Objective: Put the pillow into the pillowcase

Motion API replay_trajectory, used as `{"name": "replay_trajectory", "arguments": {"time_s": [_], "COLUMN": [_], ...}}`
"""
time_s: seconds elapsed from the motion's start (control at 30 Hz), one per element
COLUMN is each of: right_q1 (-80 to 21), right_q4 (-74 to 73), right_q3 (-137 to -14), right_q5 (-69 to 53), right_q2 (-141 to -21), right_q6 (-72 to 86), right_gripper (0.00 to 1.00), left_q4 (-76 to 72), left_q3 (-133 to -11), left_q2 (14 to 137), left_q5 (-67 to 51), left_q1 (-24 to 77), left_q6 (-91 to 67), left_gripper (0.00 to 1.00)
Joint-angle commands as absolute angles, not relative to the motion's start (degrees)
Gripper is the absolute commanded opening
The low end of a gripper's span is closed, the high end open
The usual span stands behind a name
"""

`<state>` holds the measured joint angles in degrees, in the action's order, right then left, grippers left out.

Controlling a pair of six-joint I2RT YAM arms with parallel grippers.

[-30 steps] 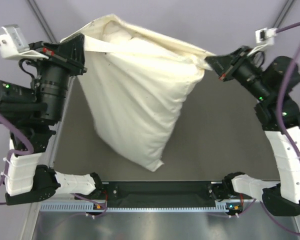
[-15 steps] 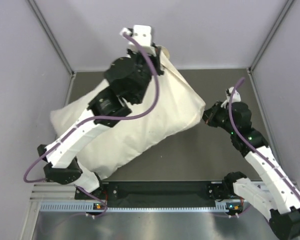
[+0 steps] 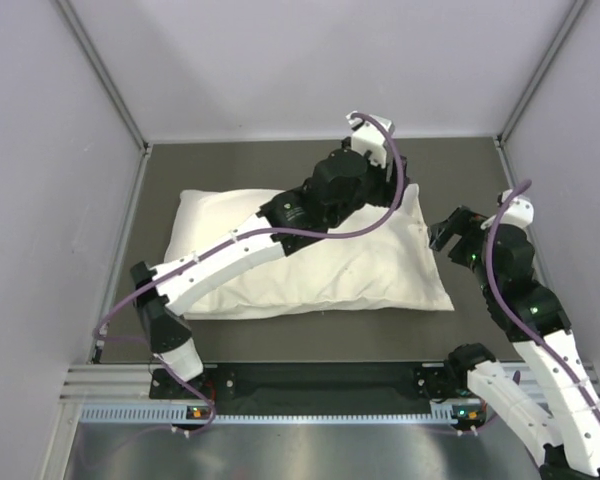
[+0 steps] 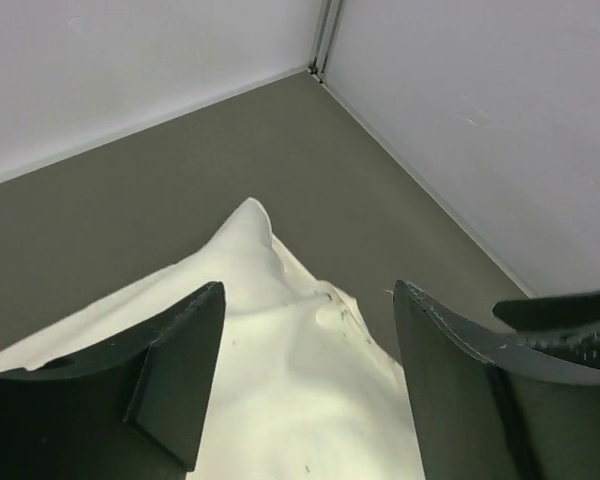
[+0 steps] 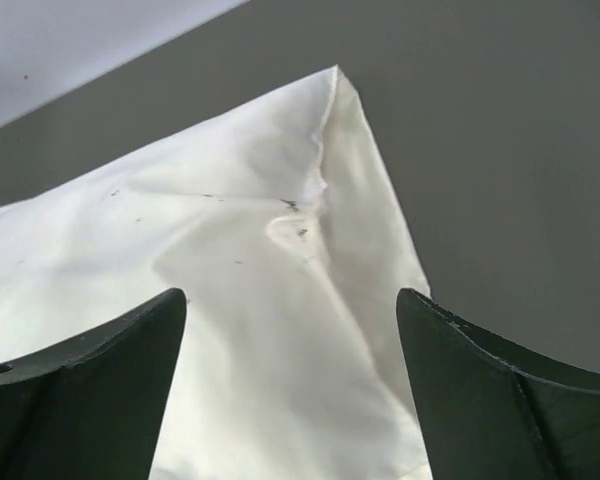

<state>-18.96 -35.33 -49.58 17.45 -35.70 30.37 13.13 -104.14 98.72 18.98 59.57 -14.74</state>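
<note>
The cream pillowcase (image 3: 360, 270) lies flat and plump on the dark table, its long side running left to right. The pillow is hidden; only cream fabric shows. My left arm reaches across the pillowcase, and the left gripper (image 3: 388, 190) hovers open above its far right corner. In the left wrist view that gripper (image 4: 308, 290) has wide-spread fingers with the pillowcase (image 4: 280, 380) below and nothing between them. My right gripper (image 3: 447, 232) stands open just off the pillowcase's right edge. In the right wrist view the right gripper (image 5: 292, 295) frames a wrinkled corner of the pillowcase (image 5: 230, 300) without touching it.
Pale grey walls (image 3: 70, 150) close in the table (image 3: 480, 170) on the left, back and right. A metal rail (image 3: 320, 385) with both arm bases runs along the near edge. Bare table surface shows behind and to the right of the pillowcase.
Both grippers have let go of the pillowcase's mouth and opened. The pillowcase has dropped from hanging to lying flat. The left arm swung across to the right; the right arm came down.
</note>
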Motion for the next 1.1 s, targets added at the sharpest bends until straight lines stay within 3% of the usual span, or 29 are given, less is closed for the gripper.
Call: {"name": "replay_trajectory", "arguments": {"time_s": [0.0,0.13,0.33,0.5,0.53,0.67,0.77,0.93,1.07], "right_q1": [-18.72,-18.72,-18.81,-18.81,-18.72,-19.95,-24.68,-42.42,-59.09], "right_q4": [-38.58,-38.5,-36.92,-32.53,-30.43,-22.97,-17.6,-11.0,-7.73], "right_q3": [-53.44,-51.33,-44.92,-37.29,-36.22,-31.47,-29.01,-30.32,-35.32], "right_q5": [21.89,14.1,2.82,1.76,0.37,-7.55,-7.74,-0.19,6.49], "right_q2": [-34.89,-35.33,-40.17,-40.34,-40.78,-44.28,-46.05,-49.47,-56.22], "right_q6": [28.04,27.25,27.33,28.91,29.26,31.98,35.49,41.21,43.42], "right_gripper": [0.86,0.88,0.9,0.89,0.88,0.65,0.51,0.49,0.5], "left_q4": [19.66,29.95,39.19,35.61,34.73,34.71,36.56,31.39,32.61], "left_q3": [-103.89,-94.68,-69.58,-53.46,-51.35,-44.92,-43.33,-41.92,-50.78], "left_q2": [87.29,76.93,61.81,55.03,54.24,53.35,54.31,57.11,65.03], "left_q5": [19.42,21.09,16.71,12.05,11.95,14.58,16.61,4.78,6.05], "left_q1": [59.68,59.68,59.68,59.68,59.68,59.33,51.82,29.13,18.39], "left_q6": [-18.98,-26.78,-37.42,-43.41,-44.03,-46.58,-45.53,-34.04,-32.08], "left_gripper": [0.73,0.74,0.73,0.71,0.7,0.7,0.67,0.63,0.61]}}
